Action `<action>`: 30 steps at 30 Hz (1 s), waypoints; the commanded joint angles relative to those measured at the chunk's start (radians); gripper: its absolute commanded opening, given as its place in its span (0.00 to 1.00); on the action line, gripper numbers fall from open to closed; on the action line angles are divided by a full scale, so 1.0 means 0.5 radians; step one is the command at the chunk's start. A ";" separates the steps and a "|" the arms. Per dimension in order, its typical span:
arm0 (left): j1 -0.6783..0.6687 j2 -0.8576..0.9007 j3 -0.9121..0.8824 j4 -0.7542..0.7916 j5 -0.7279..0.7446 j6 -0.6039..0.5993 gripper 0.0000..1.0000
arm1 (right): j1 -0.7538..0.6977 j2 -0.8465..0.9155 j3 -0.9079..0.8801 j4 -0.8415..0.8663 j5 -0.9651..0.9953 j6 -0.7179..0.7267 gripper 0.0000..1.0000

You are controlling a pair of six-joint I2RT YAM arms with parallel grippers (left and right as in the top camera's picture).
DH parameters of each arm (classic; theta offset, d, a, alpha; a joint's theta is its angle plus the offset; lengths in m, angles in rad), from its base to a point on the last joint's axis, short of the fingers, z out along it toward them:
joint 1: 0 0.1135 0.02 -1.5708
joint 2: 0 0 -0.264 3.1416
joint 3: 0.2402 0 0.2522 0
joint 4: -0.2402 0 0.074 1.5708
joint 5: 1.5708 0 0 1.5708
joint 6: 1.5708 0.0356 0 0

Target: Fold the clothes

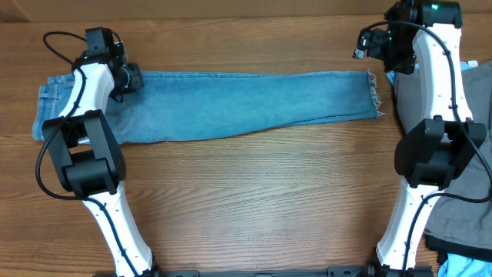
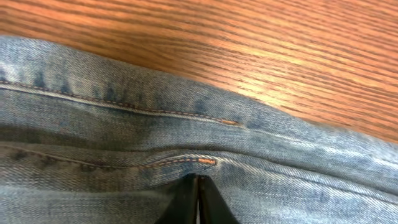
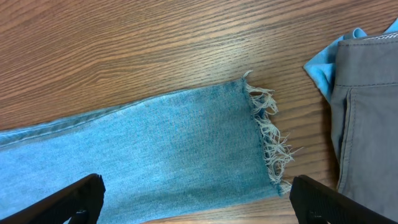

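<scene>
left gripper [image 2: 198, 182] pinched shut on jeans [image 1: 246, 104] hip | right gripper [image 3: 198, 200] wide open, frayed hem [image 3: 270, 134] just under it | jeans lying flat, folded in half lengthwise

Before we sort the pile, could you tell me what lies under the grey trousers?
A bright-blue garment peeks out beneath the grey trousers; the rest of it is covered.
</scene>
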 commanded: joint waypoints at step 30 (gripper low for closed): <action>0.439 0.484 0.703 -0.807 -0.156 -0.129 0.26 | 0.002 -0.060 0.043 0.007 -0.002 -0.001 1.00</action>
